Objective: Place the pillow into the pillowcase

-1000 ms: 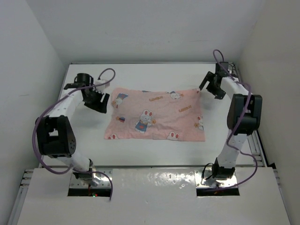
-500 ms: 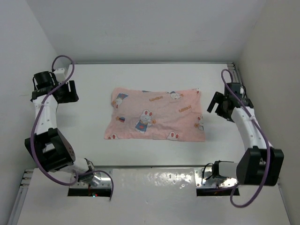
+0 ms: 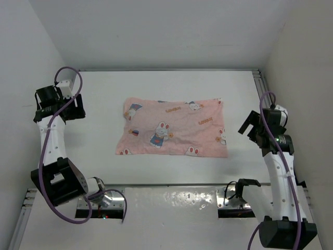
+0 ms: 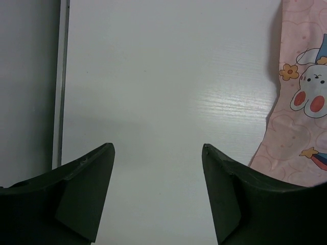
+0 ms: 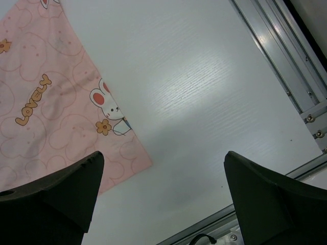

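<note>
The pillowcase (image 3: 174,127), pink with cartoon rabbits, lies flat and spread out in the middle of the white table. No olive-grey pillow shows in any view. My left gripper (image 3: 77,107) is open and empty, well left of the pillowcase. In the left wrist view the open gripper (image 4: 158,149) hangs over bare table, with the pillowcase edge (image 4: 301,102) at the far right. My right gripper (image 3: 251,130) is open and empty, right of the pillowcase's near right corner. In the right wrist view the gripper (image 5: 163,155) is over bare table, beside that corner (image 5: 51,112).
A metal rail (image 3: 258,88) runs along the table's right edge and also shows in the right wrist view (image 5: 286,56). A thin rail (image 4: 62,76) and a grey wall (image 4: 28,76) border the table's left side. White walls enclose the table.
Both arms have drawn away from the pillowcase's far corners, the left out to the left wall, the right back and toward the near right. The pillowcase has not moved.
</note>
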`<state>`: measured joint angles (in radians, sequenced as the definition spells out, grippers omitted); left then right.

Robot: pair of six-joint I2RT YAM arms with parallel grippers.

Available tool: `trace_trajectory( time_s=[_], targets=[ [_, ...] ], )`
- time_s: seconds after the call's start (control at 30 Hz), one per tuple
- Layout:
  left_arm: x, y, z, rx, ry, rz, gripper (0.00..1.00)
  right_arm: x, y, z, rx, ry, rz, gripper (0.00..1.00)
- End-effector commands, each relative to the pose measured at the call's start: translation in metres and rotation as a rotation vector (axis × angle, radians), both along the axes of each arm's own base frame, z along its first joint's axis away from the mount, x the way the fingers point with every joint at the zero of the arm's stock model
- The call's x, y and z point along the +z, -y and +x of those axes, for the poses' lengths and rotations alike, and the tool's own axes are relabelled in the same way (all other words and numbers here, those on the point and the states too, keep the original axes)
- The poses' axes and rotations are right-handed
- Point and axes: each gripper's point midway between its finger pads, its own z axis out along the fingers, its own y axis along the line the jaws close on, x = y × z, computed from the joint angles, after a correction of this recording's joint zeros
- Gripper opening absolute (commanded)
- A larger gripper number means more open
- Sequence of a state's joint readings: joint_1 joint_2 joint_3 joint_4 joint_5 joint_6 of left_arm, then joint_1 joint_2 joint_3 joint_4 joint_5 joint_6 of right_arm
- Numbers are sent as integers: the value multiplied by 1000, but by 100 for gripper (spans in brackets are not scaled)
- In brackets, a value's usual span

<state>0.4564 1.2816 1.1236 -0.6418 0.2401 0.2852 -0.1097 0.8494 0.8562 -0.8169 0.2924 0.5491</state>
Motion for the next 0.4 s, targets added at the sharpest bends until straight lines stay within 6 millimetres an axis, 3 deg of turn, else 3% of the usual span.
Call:
trace_trajectory(
  time_s=[0.0, 0.03, 0.17, 0.23, 0.37],
  targets=[
    [20, 1, -7, 6, 50, 29, 68, -5, -3, -5, 4, -8, 16, 99],
    [21, 2, -8, 3, 51, 33, 77, -6, -4, -6, 8, -6, 21, 99],
    [25, 1, -17, -10, 48, 80, 79, -8, -7, -9, 4, -13, 39, 99],
    [26, 0, -20, -16, 48, 98, 100, -9, -8, -9, 8, -11, 46, 99],
    [26, -1, -24, -25, 50, 122, 100, -9, -12, -8, 27, 11, 61, 99]
  ],
)
